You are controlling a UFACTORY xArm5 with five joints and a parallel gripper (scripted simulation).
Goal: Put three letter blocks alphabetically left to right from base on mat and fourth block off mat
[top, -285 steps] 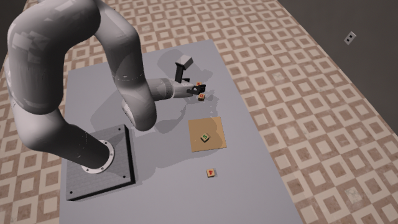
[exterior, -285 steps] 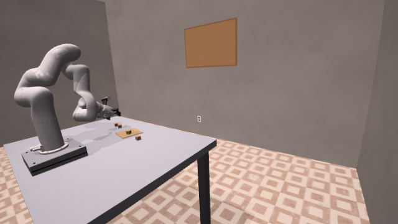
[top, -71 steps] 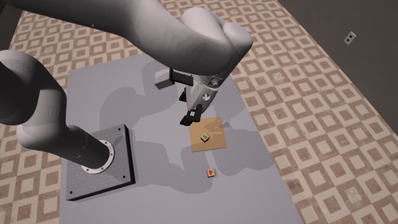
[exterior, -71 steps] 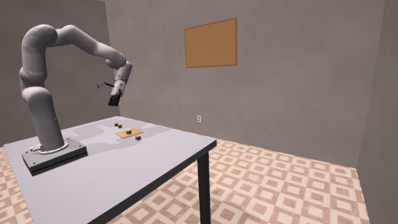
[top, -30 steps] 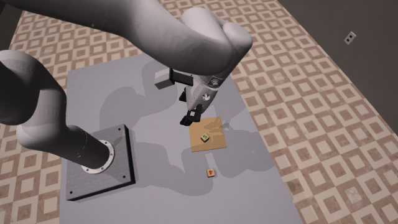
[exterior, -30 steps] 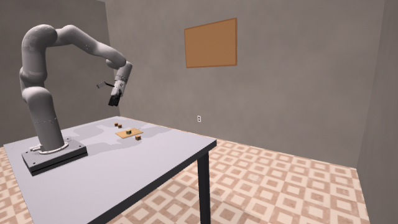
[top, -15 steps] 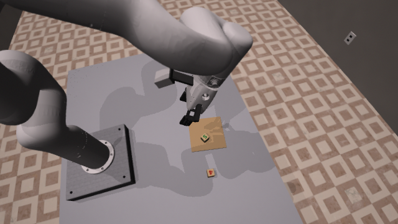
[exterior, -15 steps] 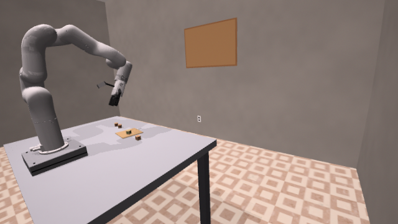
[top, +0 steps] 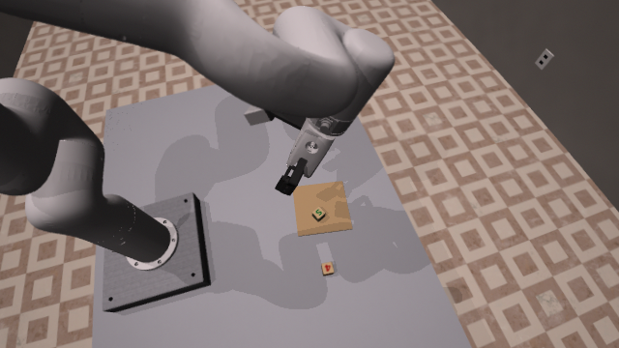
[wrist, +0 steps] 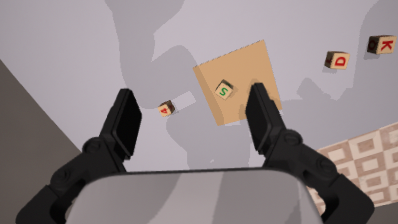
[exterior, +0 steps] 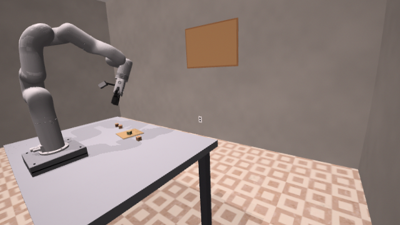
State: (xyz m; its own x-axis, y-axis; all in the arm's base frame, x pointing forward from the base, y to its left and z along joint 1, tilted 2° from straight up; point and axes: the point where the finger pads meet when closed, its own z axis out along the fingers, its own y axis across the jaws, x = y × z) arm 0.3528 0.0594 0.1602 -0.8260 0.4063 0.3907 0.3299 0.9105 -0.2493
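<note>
Seen from the robot's base (top: 116, 287) (exterior: 39, 159), the S block (top: 318, 213) (exterior: 129, 132) (wrist: 224, 90) sits on the mat (top: 309, 193) (exterior: 123, 135) (wrist: 245, 60). On the table (top: 237, 198) (exterior: 125, 169) (wrist: 50, 40), the 4 block (top: 328, 268) (exterior: 139, 138) (wrist: 166, 109) lies right of the mat; left lie the D block (exterior: 120, 126) (wrist: 337, 60) and, farther out, the K block (exterior: 116, 125) (wrist: 382, 44).

Seemingly plain orange-tan mat (top: 307, 198) (exterior: 124, 135) (wrist: 245, 65), green S

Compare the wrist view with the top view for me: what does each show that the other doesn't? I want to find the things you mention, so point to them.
Only the wrist view shows the D block (wrist: 341, 61) (exterior: 120, 126) and the K block (wrist: 386, 45) (exterior: 116, 125).

Only the top view shows the base plate (top: 113, 301) (exterior: 29, 159) and the wall outlet (top: 545, 59) (exterior: 200, 119).

Both show the mat (top: 309, 194) (exterior: 123, 135) (wrist: 250, 65), the S block (top: 318, 213) (exterior: 129, 132) (wrist: 224, 91) on it, the 4 block (top: 328, 269) (exterior: 139, 138) (wrist: 165, 109) off it, and the gripper (top: 285, 188) (exterior: 115, 102) (wrist: 192, 99).
</note>
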